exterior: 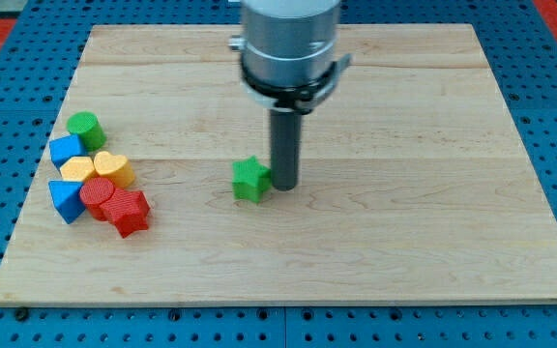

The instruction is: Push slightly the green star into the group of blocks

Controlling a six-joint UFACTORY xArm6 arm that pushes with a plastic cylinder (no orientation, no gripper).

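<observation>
Green star (250, 179) sits just left of my tip (285, 186) — touching

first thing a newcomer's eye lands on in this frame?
Probably the dark rod coming down from the view's top centre, my tip sitting just to the view's right of the lone green star, close enough that contact can't be ruled out. Next, the bright group of blocks huddled at the board's left edge: green, blue, yellow and red pieces, with a red star at its lower right.
</observation>
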